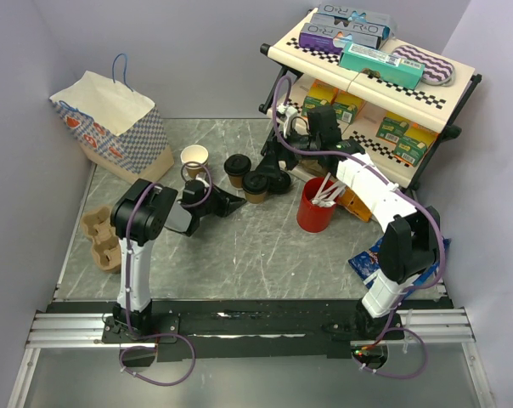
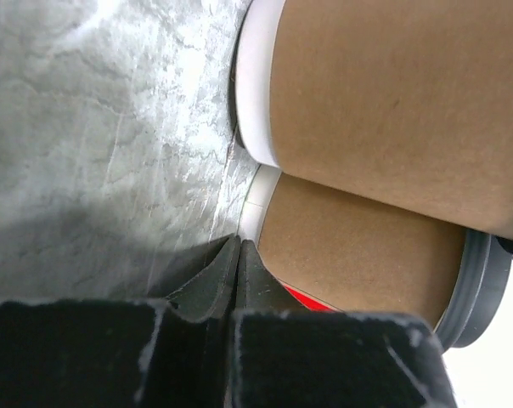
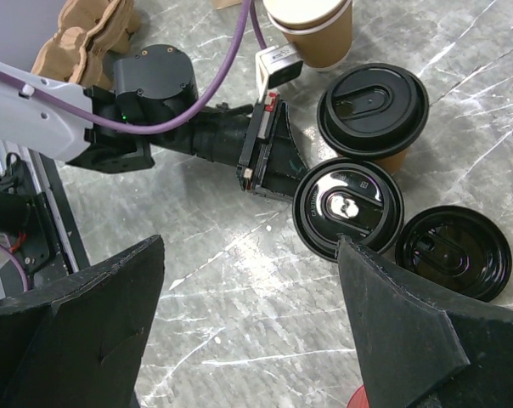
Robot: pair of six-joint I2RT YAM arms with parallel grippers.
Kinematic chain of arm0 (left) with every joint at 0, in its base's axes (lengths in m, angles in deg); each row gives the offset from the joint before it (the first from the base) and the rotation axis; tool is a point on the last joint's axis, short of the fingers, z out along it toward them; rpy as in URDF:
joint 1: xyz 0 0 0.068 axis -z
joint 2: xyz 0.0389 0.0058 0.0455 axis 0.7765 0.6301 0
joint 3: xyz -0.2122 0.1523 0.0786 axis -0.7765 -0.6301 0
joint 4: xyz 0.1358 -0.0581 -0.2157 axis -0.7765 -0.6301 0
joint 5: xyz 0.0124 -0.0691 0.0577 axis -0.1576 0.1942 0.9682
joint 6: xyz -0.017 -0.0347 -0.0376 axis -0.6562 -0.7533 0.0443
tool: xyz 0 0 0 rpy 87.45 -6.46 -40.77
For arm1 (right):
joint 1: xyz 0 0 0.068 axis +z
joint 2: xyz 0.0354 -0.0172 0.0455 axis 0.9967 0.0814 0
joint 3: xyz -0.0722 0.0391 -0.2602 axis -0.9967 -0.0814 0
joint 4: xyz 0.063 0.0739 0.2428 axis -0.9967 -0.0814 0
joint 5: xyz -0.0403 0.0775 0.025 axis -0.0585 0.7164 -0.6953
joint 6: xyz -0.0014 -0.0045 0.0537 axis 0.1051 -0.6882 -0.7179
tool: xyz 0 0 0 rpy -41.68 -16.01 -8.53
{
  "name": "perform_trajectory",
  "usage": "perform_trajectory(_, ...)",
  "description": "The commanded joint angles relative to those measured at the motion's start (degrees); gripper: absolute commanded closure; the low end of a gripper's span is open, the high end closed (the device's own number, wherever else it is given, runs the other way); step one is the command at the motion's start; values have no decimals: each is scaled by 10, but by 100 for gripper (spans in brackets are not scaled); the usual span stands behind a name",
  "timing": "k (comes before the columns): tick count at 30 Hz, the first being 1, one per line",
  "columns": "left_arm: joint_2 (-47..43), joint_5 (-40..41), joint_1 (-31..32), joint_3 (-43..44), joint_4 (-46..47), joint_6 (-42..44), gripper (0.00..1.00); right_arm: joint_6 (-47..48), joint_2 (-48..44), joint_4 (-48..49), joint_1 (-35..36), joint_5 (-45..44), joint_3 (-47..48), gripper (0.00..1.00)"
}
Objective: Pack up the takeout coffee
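Two brown paper cups with black lids stand side by side mid-table, one farther [image 1: 238,168] and one nearer [image 1: 256,185]. In the right wrist view they show from above, the farther cup [image 3: 373,110] and the nearer cup [image 3: 347,206]. My left gripper [image 1: 237,201] is shut and empty, with its tips just left of the nearer cup. In the left wrist view its fingertips [image 2: 237,255] sit against the base of the nearer cup [image 2: 358,255], with the other cup [image 2: 392,93] in front of it. My right gripper [image 3: 250,246] is open and hovers above the cups.
A third black lid [image 3: 453,252] lies flat beside the cups. A lidless brown cup [image 1: 194,159] stands left of them. Also in view are a red cup of stirrers [image 1: 314,206], a cardboard carrier [image 1: 101,238], a paper bag [image 1: 112,123], a shelf rack [image 1: 371,81] and a blue packet [image 1: 371,255].
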Motion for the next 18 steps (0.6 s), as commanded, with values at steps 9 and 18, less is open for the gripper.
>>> perform_trajectory(9, -103, -60, -9, -54, -86, 68, 94, 15, -4, 11, -3, -2, 16, 12)
perform_trajectory(18, -308, -160, -45, -5, -456, 428, 54, 80, -56, -24, -2, 0, 4, 9)
